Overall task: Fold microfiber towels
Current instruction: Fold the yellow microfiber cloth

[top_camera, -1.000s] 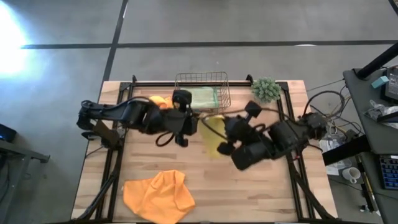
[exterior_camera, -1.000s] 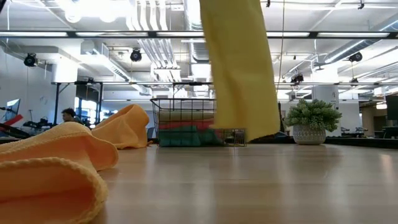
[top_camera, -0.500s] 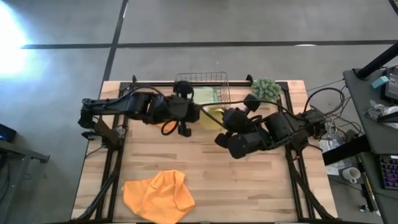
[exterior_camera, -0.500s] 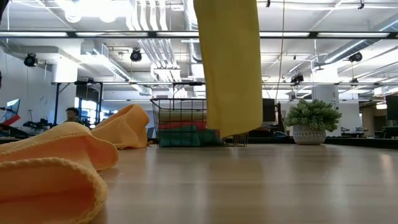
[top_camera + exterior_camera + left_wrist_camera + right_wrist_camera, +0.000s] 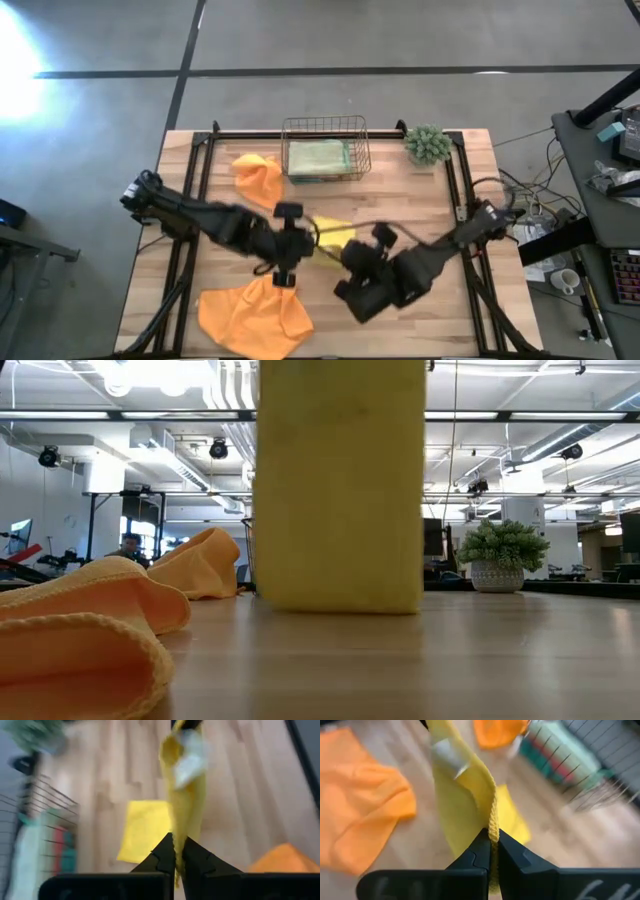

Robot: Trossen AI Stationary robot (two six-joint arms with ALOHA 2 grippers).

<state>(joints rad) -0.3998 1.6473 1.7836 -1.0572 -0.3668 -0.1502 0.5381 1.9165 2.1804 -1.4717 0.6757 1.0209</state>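
A yellow towel (image 5: 335, 238) hangs between my two grippers over the middle of the table. In the low view it is a broad sheet (image 5: 340, 490) whose lower edge (image 5: 340, 608) reaches the tabletop. My left gripper (image 5: 306, 243) and my right gripper (image 5: 345, 258) are both shut on its upper edge. One orange towel (image 5: 255, 315) lies crumpled at the near left. A second orange towel (image 5: 258, 175) lies beside the wire basket (image 5: 325, 125), which holds folded towels (image 5: 320, 157). My left gripper pinches the yellow towel's upper edge (image 5: 178, 837) between its two shut fingers, slanting down from the table's left. The edge runs from there to the other gripper, and the cloth hangs below with its lower part (image 5: 145, 830) on the table. My right gripper pinches the towel's hemmed upper edge (image 5: 493, 827) between its two shut fingers, slanting down from the table's right. The hem runs straight on toward the other gripper. The cloth hangs below the fingers and its lower part (image 5: 512, 817) lies on the table.
A small green plant (image 5: 428, 143) stands at the far right by the basket. Black frame rails (image 5: 190, 200) run along both sides of the table. Bare wood (image 5: 440, 330) lies near the front right.
Both grippers have gone down and toward the table's near edge with the yellow towel, rolling as they went. The towel, which hung narrow and clear of the table in front of the basket, now faces the low camera broadside with its lower edge on the table.
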